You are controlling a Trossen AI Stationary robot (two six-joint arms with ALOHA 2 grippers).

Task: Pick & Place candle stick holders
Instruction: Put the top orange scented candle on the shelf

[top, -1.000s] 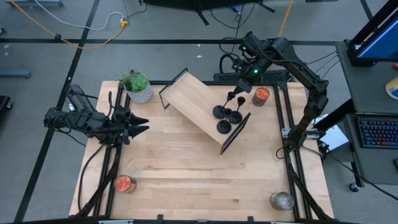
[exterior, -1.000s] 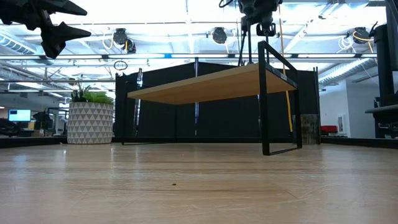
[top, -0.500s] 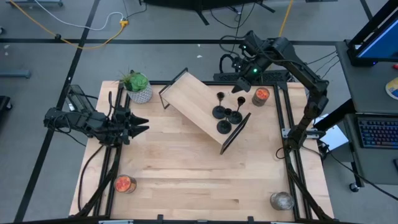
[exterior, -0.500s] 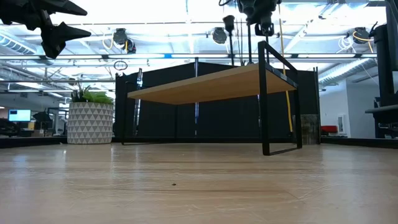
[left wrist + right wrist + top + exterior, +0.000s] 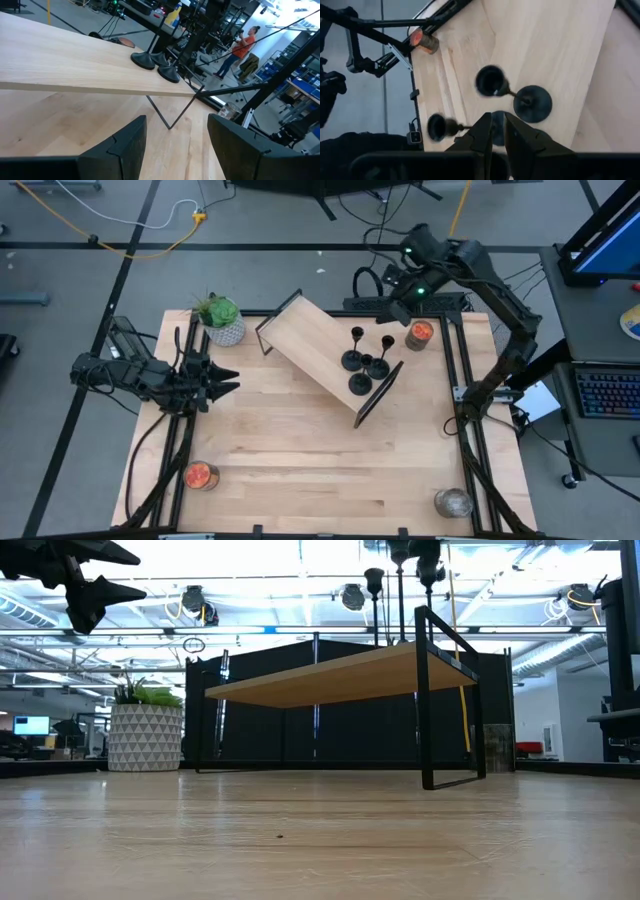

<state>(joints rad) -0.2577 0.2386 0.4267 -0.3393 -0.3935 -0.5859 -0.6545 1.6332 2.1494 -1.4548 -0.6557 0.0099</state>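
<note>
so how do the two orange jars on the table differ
One orange jar stands at the far right of the table, beside the raised wooden shelf holding the candle stick holders, just under the right gripper. The other orange jar sits at the near left corner, with nothing close by and neither arm over it. Both are small, round and orange on top.

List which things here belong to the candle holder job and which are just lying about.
Job: three small black candle stick holders standing on the raised wooden shelf.

Lying about: potted green plant, two orange-filled jars, clear glass jar.
</note>
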